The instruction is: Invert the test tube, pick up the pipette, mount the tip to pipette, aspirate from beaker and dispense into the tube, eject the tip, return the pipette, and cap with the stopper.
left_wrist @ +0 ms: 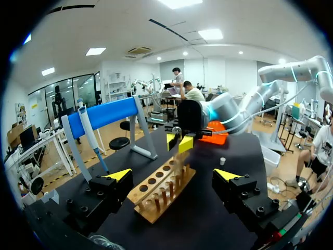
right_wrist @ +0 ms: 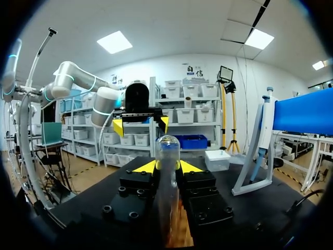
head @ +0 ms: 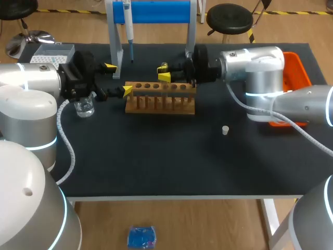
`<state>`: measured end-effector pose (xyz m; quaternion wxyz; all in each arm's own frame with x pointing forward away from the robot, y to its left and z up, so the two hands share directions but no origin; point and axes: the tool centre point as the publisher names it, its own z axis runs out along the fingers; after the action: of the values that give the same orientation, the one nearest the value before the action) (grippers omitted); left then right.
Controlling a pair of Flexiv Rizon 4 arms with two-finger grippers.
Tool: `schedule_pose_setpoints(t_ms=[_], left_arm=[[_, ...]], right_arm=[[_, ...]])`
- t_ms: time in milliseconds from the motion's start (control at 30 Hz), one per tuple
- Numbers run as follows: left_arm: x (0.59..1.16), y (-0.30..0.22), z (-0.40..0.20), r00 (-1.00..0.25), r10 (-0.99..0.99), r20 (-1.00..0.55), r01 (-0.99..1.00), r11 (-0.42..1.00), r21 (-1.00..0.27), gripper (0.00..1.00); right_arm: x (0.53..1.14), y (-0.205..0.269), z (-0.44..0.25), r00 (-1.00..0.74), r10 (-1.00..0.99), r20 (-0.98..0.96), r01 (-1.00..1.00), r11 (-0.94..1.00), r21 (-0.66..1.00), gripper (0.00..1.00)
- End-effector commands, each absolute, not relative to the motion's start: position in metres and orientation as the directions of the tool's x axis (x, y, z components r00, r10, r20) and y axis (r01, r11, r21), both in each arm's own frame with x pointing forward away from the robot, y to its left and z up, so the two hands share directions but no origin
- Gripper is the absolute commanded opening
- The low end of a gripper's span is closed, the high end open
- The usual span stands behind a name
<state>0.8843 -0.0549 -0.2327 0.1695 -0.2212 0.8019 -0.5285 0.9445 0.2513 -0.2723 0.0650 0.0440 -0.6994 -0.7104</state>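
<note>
A clear test tube (right_wrist: 167, 152) stands upright with its rounded end up, and my right gripper (right_wrist: 167, 166) is shut on it. This gripper (head: 164, 73) hovers just above the back of the wooden tube rack (head: 160, 99). At the rack's left end my left gripper (head: 118, 78) is open and holds nothing. In the left wrist view the rack (left_wrist: 158, 190) lies ahead of the open fingers. The pipette (head: 128, 26) hangs on the blue stand (head: 156, 11) at the back. A glass beaker (head: 84, 108) sits under the left wrist. A small white stopper (head: 225, 130) lies right of the rack.
A pale tip box (head: 51, 53) sits at the back left corner. An orange tray (head: 297, 67) lies behind my right arm at the right edge. The stand's legs (head: 114, 49) rise close behind the rack and both grippers.
</note>
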Motion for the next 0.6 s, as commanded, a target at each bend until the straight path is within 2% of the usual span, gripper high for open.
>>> schedule_pose_setpoints(t_ms=[33, 600], left_arm=[[0.885, -0.055, -0.232, -0.846, -0.532, -0.037, -0.178, 0.347, -0.921, 1.0], [0.885, -0.055, -0.232, -0.846, -0.532, -0.037, -0.178, 0.347, -0.921, 1.0]], right_arm=[[0.942, 0.249, -0.264, -0.989, -0.145, 0.026, 0.026, -0.003, 1.0, 0.0], [0.937, 0.246, -0.247, -0.99, -0.14, 0.021, 0.023, -0.014, 1.0, 0.0]])
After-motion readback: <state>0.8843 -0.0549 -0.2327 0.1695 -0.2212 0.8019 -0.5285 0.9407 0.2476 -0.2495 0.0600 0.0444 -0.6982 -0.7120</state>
